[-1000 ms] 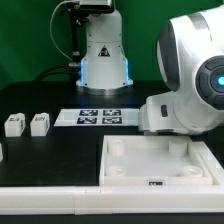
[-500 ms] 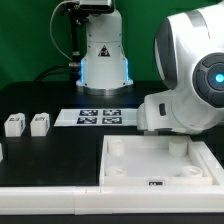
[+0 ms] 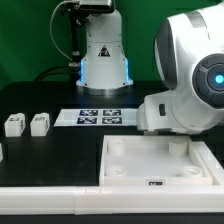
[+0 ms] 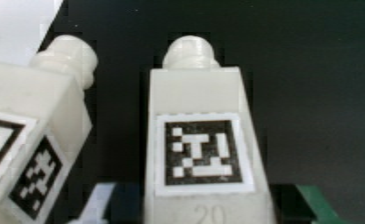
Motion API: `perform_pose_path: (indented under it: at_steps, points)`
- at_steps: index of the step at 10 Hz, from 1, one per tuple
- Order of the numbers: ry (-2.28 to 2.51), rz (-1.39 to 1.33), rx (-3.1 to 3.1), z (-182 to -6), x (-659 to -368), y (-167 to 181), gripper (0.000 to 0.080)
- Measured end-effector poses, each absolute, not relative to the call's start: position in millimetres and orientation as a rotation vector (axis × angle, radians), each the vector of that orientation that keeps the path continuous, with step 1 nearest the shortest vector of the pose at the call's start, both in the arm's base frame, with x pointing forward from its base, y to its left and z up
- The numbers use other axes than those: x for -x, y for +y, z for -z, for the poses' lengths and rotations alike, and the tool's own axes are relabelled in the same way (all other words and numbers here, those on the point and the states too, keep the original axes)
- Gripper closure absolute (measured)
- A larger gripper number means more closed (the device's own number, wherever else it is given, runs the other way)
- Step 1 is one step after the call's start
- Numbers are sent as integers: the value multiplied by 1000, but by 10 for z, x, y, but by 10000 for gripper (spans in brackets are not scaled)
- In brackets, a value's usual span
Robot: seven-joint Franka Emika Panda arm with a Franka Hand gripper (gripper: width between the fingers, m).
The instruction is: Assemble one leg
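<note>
In the wrist view a white leg [image 4: 200, 120] with a square marker tag lies between my gripper's [image 4: 214, 208] two fingers. A dark finger pad touches it on each side, and the jaws have closed on it and grip it. A second leg [image 4: 37, 125] lies close beside it. In the exterior view two more legs [image 3: 13, 125] [image 3: 40, 123] stand at the exterior view's left. The arm's body [image 3: 185, 75] hides the gripper there.
The large white tray-like piece [image 3: 150, 165] with corner sockets lies at the front. The marker board [image 3: 98, 117] lies behind it. A white base unit [image 3: 100, 55] stands at the back. Another white part [image 3: 2, 152] shows at the left edge.
</note>
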State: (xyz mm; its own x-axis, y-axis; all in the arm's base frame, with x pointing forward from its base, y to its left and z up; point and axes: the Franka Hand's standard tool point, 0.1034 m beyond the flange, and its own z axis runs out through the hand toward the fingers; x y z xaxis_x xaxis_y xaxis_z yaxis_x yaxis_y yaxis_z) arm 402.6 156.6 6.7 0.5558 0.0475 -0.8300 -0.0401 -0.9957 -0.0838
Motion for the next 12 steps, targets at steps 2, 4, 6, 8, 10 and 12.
perform_pose_path:
  at_steps: [2, 4, 6, 8, 10, 12]
  points:
    - [-2, -1434, 2687, -246, -4076, 1521, 507]
    - [-7, -1467, 2670, -721, -4121, 1435, 507]
    - [1, -1383, 2711, -773, -4191, 1432, 507]
    - [11, -1290, 2753, -716, -4255, 1444, 507]
    - [31, -1004, 2865, -716, -4336, 1429, 507]
    - [-69, -772, 2906, -868, -4498, 1261, 507]
